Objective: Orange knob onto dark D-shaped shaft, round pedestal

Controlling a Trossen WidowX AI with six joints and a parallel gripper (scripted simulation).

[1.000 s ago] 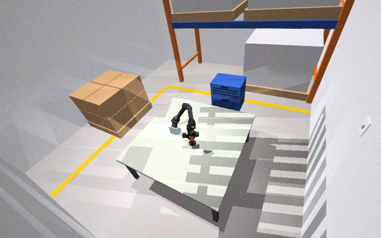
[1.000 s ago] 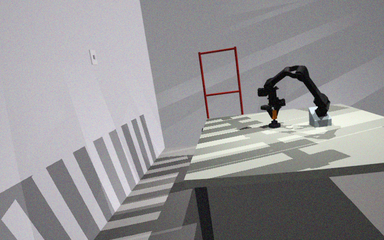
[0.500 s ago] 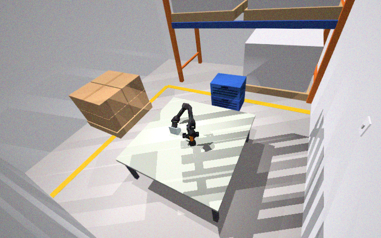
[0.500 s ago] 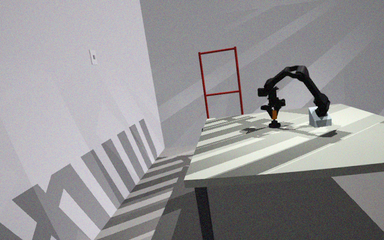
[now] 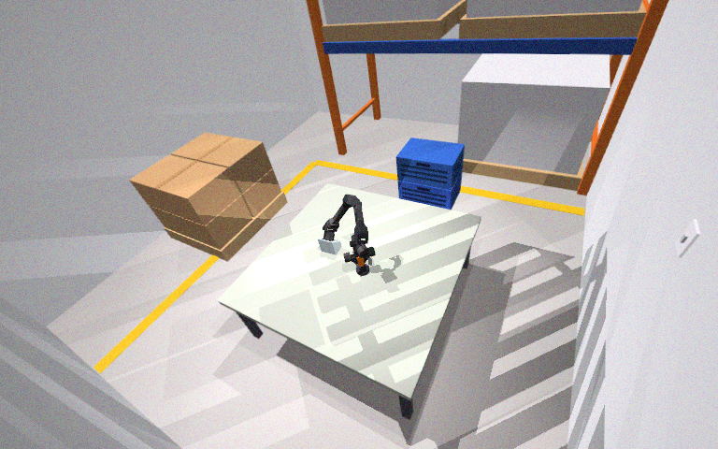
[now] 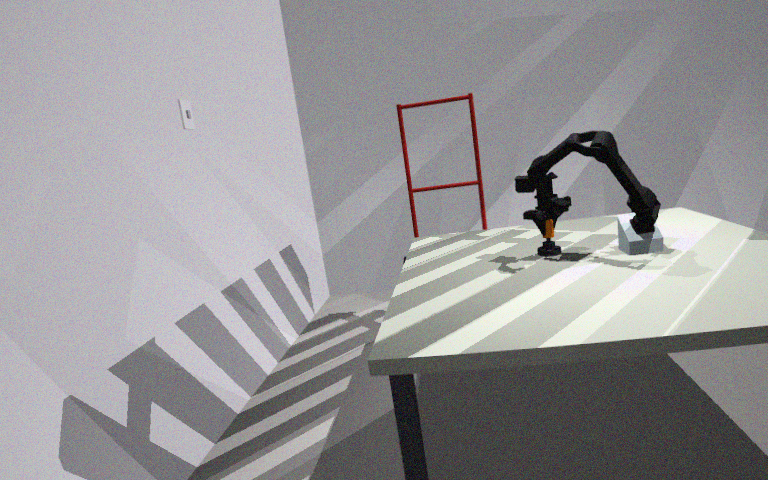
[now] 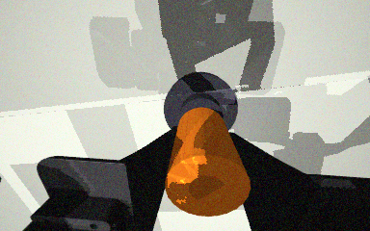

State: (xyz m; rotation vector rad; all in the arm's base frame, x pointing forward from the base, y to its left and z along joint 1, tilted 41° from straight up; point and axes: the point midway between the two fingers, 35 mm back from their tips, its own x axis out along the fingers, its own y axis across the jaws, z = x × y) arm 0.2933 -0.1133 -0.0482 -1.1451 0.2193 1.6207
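Observation:
The orange knob point(image 5: 361, 261) point(image 6: 549, 228) point(image 7: 207, 168) is upright between the fingers of my gripper point(image 5: 360, 263) point(image 6: 548, 233) point(image 7: 201, 135), which is shut on it. The round dark pedestal point(image 5: 362, 271) point(image 6: 549, 250) point(image 7: 174, 106) stands on the table directly under the knob. In the exterior view a narrower dark part shows between the knob's lower end and the pedestal's wide base, so the knob is not down on that base. The wrist view shows the knob's lower end over the pedestal's middle. The shaft's flat side and the knob's hole are hidden.
The pale table point(image 5: 285, 285) point(image 6: 481, 333) carries the arm's grey-blue base block point(image 5: 329, 246) point(image 6: 632, 244), a short way from the pedestal. Striped shadows cross the table. Blue crates point(image 5: 429, 171), cardboard boxes point(image 5: 211, 180) and a red frame point(image 6: 403, 147) stand beyond the table.

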